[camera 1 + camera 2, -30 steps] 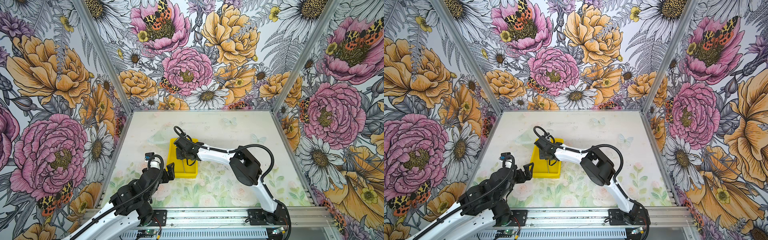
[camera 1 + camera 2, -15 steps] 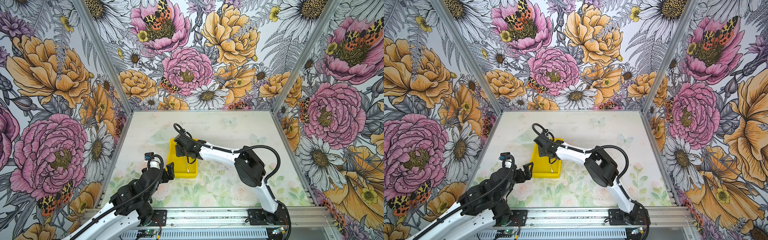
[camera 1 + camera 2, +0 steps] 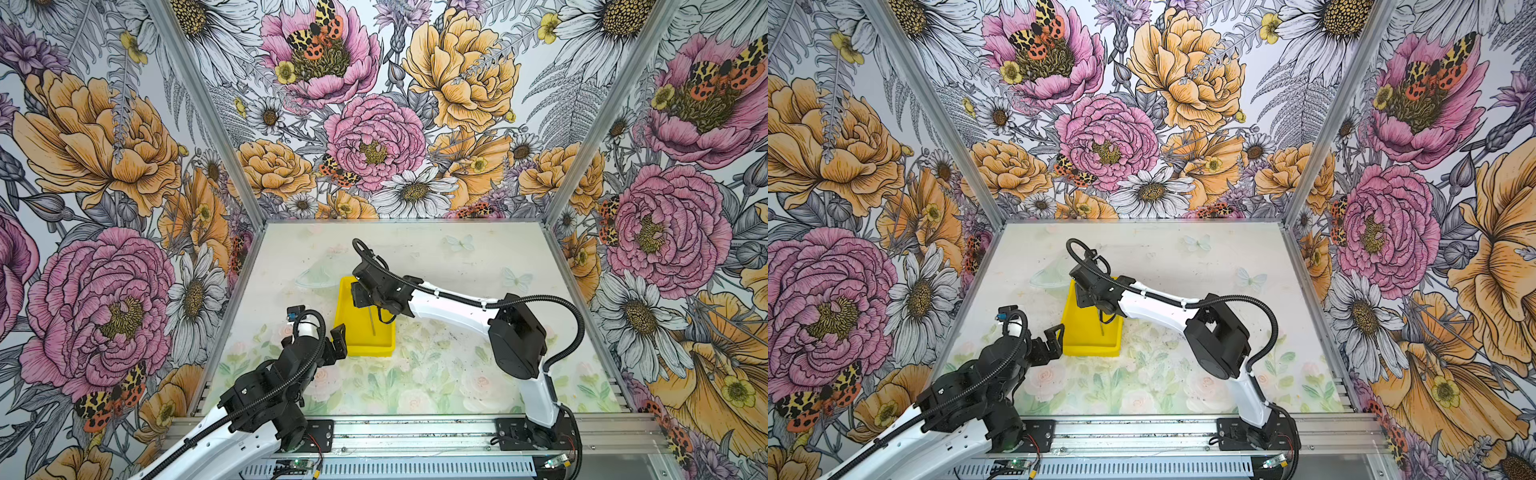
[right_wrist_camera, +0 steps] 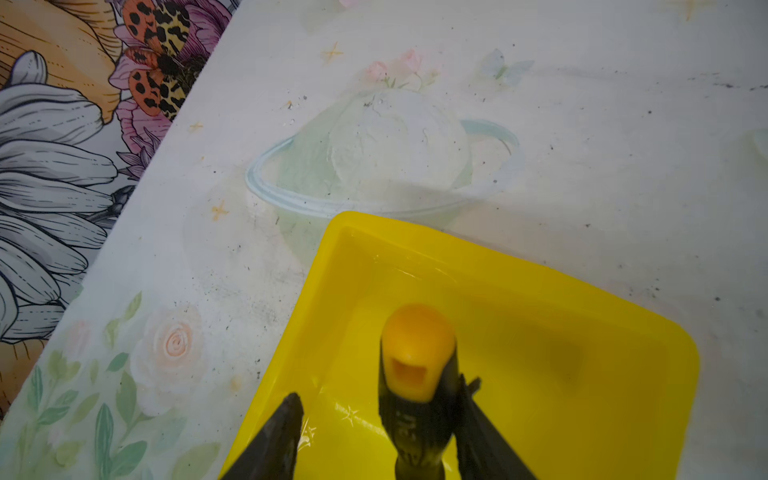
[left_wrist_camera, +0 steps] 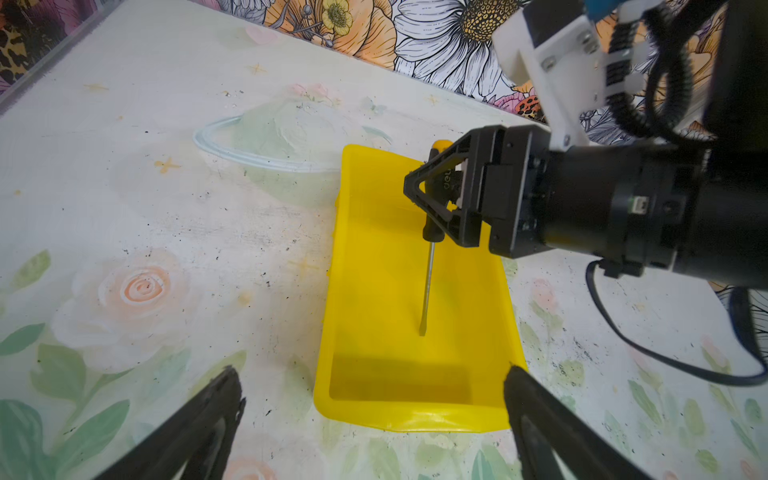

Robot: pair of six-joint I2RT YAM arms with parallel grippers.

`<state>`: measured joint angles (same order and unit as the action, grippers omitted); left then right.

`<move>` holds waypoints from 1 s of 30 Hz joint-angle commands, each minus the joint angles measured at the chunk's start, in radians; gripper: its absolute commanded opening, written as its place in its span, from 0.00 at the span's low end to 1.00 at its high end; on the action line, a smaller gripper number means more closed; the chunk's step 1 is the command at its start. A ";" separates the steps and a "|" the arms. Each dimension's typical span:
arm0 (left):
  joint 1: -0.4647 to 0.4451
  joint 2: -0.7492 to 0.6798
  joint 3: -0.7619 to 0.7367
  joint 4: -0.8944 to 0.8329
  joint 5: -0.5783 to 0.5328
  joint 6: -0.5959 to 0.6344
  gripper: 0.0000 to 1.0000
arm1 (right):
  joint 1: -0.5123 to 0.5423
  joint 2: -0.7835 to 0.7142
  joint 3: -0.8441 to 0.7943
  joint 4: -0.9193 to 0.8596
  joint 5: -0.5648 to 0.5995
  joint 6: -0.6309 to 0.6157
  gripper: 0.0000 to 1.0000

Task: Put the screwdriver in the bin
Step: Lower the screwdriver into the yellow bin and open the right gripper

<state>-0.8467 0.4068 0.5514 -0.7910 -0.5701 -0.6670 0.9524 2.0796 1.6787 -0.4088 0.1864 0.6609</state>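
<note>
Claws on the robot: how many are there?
2. The left gripper hangs open at the near end of the bin; the right gripper is over the bin, jaws apart around the screwdriver handle. None seem hidden.

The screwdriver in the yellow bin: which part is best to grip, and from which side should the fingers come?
Grip the screwdriver by its black handle, coming from above and closing across its width. The handle is thick, while the shaft is thin and low inside the bin, whose walls would probably block a sideways approach.
</note>
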 commanded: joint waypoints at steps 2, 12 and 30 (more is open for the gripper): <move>0.007 -0.020 -0.005 -0.011 -0.034 -0.003 0.99 | -0.003 0.015 -0.030 0.016 -0.008 0.027 0.58; 0.010 -0.022 -0.006 -0.010 -0.039 0.000 0.99 | -0.007 0.096 -0.033 0.021 -0.038 0.053 0.61; 0.009 -0.034 -0.010 -0.010 -0.040 -0.002 0.99 | -0.007 0.166 -0.084 0.014 -0.082 0.116 0.77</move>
<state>-0.8463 0.3859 0.5510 -0.7971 -0.5850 -0.6666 0.9478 2.2162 1.6234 -0.3737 0.1253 0.7521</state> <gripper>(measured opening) 0.986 0.762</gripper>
